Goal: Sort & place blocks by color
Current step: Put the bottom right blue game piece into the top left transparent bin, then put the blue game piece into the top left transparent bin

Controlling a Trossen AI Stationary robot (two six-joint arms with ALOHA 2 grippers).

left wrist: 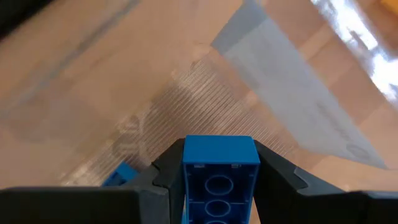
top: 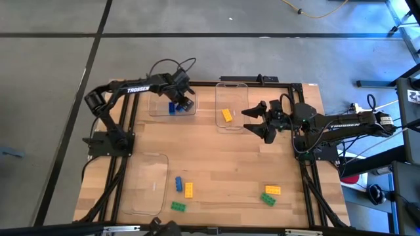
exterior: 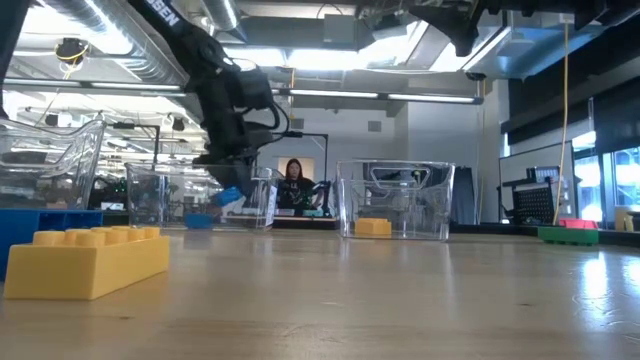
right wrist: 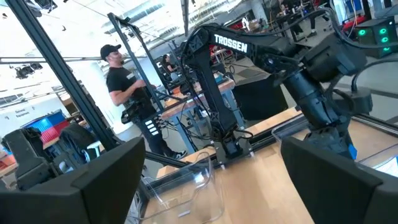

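Note:
My left gripper (top: 186, 104) slants down over the far-left clear tray (top: 155, 109), shut on a blue block (left wrist: 221, 163). A second blue block (left wrist: 122, 173) lies on that tray's floor beside it. A yellow block (top: 227, 115) lies in the middle clear tray (top: 233, 85). Loose blocks rest on the table near its front edge: blue (top: 178, 184), yellow (top: 189, 190) and green (top: 178, 206) at the left, yellow (top: 273, 190) and green (top: 268, 198) at the right. My right gripper (top: 260, 122) hangs open and level above the table, right of the middle tray, holding nothing. My left gripper pinches the blue block by its two long sides (left wrist: 186, 167) between its two fingers. The fingers slant down from above and lie along the block, whose hollow underside faces the wrist camera. The block hangs clear above the tray's floor (exterior: 228, 197).
A third clear tray (top: 147, 190) lies at the front left. The bare wooden table (top: 230, 164) stretches between the trays and the loose blocks. A person stands in the room beyond the table (right wrist: 121, 87).

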